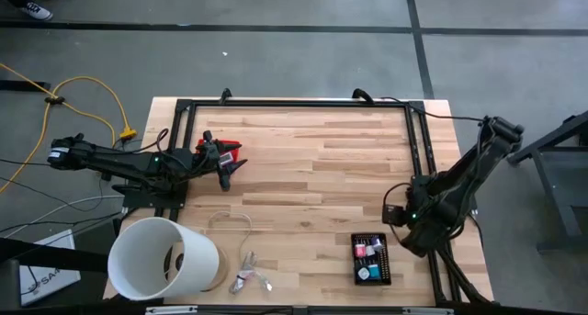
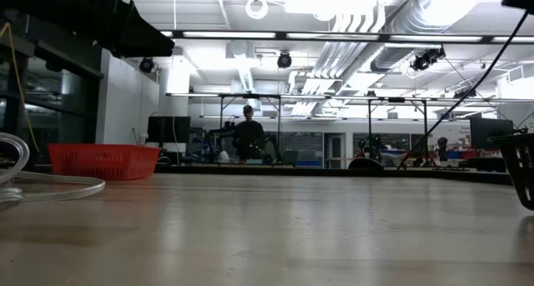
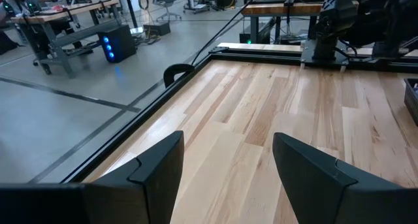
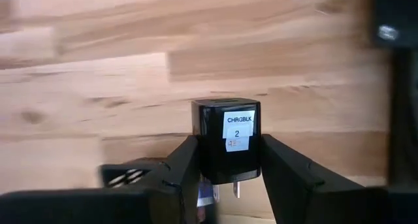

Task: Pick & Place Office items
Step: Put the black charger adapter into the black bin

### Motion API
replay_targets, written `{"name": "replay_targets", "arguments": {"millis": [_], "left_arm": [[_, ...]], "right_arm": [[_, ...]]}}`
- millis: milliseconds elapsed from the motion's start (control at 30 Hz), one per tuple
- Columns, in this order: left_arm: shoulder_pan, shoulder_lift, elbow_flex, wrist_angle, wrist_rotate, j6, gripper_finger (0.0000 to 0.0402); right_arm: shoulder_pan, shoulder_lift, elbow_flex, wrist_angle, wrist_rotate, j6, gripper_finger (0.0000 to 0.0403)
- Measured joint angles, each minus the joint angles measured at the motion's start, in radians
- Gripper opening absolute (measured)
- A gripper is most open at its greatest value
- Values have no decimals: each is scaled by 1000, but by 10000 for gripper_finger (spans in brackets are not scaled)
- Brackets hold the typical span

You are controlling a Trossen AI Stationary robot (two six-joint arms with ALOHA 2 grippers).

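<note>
A black charger block [image 4: 226, 145] with a white label sits between the fingers of my right gripper [image 4: 225, 160], which is shut on it. In the high view this gripper [image 1: 401, 216] hovers near the table's right edge, just beyond a black tray [image 1: 371, 258]. The tray holds pink, teal, blue and white small pieces. My left gripper [image 3: 225, 149] is open and holds nothing. It hangs over the far left part of the table [image 1: 228, 172], beside a red basket [image 1: 220, 151]. My right gripper pinches the black charger block by its two opposite side faces [image 4: 200, 152], one finger on each. The labelled face points at the wrist camera and a metal prong [image 4: 235, 188] sticks out toward the wrist. The block is lifted clear of the wood.
A big white tub [image 1: 165, 258] stands upright at the near left corner. A pale wire loop [image 1: 231, 222] with a silvery clump [image 1: 248, 280] lies next to it. A black frame rail [image 1: 418, 150] runs along the table's edges. Bare wood [image 1: 322, 177] fills the middle.
</note>
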Motion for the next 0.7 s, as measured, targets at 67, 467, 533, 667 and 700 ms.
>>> {"name": "replay_targets", "arguments": {"millis": [67,467,533,667,700], "left_arm": [[0,0,0,0,0,0,227],[0,0,0,0,0,0,227],[0,0,0,0,0,0,227],[0,0,0,0,0,0,227],[0,0,0,0,0,0,227]], "right_arm": [[0,-18,0,36,33,-26,126],[3,73,0,499,140,-126,125],[20,107,0,564,139,-107,125],[68,163,0,645,136,-22,126],[82,172,0,657,136,-1,126]]}}
